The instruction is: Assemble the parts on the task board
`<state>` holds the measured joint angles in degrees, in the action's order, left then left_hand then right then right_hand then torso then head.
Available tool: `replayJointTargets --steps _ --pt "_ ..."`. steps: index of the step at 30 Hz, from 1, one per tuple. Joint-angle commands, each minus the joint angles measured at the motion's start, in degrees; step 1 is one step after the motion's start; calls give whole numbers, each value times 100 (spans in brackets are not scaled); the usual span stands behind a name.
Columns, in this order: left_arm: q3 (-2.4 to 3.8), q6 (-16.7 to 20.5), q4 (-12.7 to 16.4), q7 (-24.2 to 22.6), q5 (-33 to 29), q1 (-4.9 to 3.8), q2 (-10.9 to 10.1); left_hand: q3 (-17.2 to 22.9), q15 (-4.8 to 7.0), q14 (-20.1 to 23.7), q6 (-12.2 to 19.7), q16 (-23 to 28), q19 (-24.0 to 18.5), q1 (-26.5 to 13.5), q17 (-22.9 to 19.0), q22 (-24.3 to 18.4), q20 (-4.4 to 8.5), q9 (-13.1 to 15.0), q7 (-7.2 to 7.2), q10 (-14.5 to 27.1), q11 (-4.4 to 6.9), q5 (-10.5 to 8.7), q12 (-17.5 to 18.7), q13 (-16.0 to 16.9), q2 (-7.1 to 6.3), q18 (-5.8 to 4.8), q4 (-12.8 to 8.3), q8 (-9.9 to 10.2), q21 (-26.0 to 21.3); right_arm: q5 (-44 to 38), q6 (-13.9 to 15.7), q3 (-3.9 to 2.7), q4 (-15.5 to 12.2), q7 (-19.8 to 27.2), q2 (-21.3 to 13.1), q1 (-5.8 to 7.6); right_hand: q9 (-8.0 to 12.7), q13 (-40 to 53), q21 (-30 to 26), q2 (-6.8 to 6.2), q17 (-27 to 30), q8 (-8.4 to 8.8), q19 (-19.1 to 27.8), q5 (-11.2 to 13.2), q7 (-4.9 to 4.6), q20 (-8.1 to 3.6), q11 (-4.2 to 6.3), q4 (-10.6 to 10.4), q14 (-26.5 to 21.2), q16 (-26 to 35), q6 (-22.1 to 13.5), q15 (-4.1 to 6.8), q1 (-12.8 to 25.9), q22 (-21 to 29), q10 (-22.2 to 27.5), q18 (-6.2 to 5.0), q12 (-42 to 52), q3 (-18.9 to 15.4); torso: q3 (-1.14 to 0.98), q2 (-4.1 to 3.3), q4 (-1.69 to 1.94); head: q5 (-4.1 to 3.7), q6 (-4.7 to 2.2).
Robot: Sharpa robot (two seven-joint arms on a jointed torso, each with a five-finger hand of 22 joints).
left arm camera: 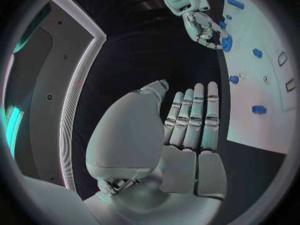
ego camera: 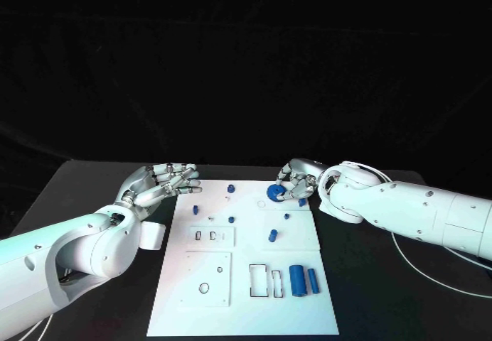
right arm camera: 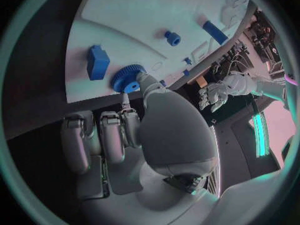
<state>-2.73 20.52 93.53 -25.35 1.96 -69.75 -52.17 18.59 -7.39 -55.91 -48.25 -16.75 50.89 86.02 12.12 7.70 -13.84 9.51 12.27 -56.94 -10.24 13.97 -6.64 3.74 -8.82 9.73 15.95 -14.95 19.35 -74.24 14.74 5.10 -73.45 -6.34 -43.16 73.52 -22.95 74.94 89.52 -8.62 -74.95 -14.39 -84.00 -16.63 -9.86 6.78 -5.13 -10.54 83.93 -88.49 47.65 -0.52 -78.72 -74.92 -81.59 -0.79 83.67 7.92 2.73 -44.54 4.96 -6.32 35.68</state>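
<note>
The white task board (ego camera: pixel 242 305) lies in the middle of the table. My right hand (ego camera: pixel 299 180) hovers over its far right part and pinches a blue gear (ego camera: pixel 276 192); the right wrist view shows the gear (right arm camera: pixel 128 79) at the thumb tip, just above the board (right arm camera: pixel 144 15). A blue block (right arm camera: pixel 98 62) lies close beside it. My left hand (ego camera: pixel 164 183) hangs at the board's far left corner, fingers extended and holding nothing. In the left wrist view the left hand (left arm camera: pixel 187 130) stays off the board's edge (left arm camera: pixel 250 130).
Small blue pegs (ego camera: pixel 232 188) (ego camera: pixel 195 209) (ego camera: pixel 273 235) stand on the board's far half. A blue cylinder (ego camera: pixel 296 279) and a blue bar (ego camera: pixel 311 280) lie at its near right, beside rectangular slots (ego camera: pixel 264 280). A white cable (ego camera: pixel 410 259) runs along the black table on the right.
</note>
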Motion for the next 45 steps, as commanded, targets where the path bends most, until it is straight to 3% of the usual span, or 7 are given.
replayJointTargets --steps 1,17,25,31,38,45 --pt "5 -107 9 -17 -8 -8 3 29 -43 5 -22 27 23 -33 11 -11 2 -6 116 -34 -19 -34 44 -5 -34 76 1 28 8 -27 -214 24 15 -49 6 -39 11 529 21 -25 -1034 -5 -569 34 -1 38 -2 -49 513 -35 33 -50 77 -1467 -34 68 27 2 2 -1 -8 4 5" --pt "5 -119 9 3 -6 -8 -2 29 -43 5 -22 27 23 -33 11 -11 2 -6 116 -34 -19 -34 44 -5 -34 76 1 28 8 -483 -44 25 -66 -79 10 -51 -12 608 48 -53 -1102 -67 -600 26 28 33 20 -134 525 -54 134 -37 63 -1508 -93 79 75 54 -3 0 -5 -2 -6" --pt "5 -123 10 13 -5 -8 -6 35 -44 4 -19 31 24 -33 14 -13 2 -8 119 -33 -22 -35 52 -6 -36 76 -2 32 7 -804 109 25 -93 -146 14 -63 -24 680 48 12 -1119 -143 -600 479 92 -9 79 -113 528 -60 334 15 -149 -1508 -161 79 114 385 -3 0 -5 -1 -6" --pt "5 -125 10 18 -4 -8 -7 36 -44 4 -18 32 25 -32 14 -14 2 -8 119 -33 -22 -35 53 -6 -36 76 -3 32 6 -931 272 25 -133 -133 16 -71 -32 779 48 40 -1129 -221 -600 563 168 -57 147 -109 530 -62 554 71 -218 -1508 -254 79 174 681 -2 0 -1 5 -10" --pt "5 -130 6 22 -3 -8 -10 36 -44 4 -18 32 25 -32 14 -14 2 -8 119 -33 -22 -35 53 -6 -36 76 -3 32 6 -967 757 24 -334 -33 -13 -79 -23 824 48 -1 -1138 -248 -600 511 214 -105 193 -112 532 -64 662 116 -193 -1508 -299 79 196 962 -3 -3 -4 13 -33" --pt "5 -131 -1 21 -2 -8 -9 36 -44 4 -18 32 25 -32 14 -14 2 -8 119 -33 -22 -35 53 -6 -36 76 -3 32 6 -1191 1276 14 -815 -173 -71 -59 -26 800 48 -149 -1129 -263 -600 464 228 -121 206 -192 531 -62 707 127 -2 -1508 -283 79 174 1056 -2 1 -5 39 -43"
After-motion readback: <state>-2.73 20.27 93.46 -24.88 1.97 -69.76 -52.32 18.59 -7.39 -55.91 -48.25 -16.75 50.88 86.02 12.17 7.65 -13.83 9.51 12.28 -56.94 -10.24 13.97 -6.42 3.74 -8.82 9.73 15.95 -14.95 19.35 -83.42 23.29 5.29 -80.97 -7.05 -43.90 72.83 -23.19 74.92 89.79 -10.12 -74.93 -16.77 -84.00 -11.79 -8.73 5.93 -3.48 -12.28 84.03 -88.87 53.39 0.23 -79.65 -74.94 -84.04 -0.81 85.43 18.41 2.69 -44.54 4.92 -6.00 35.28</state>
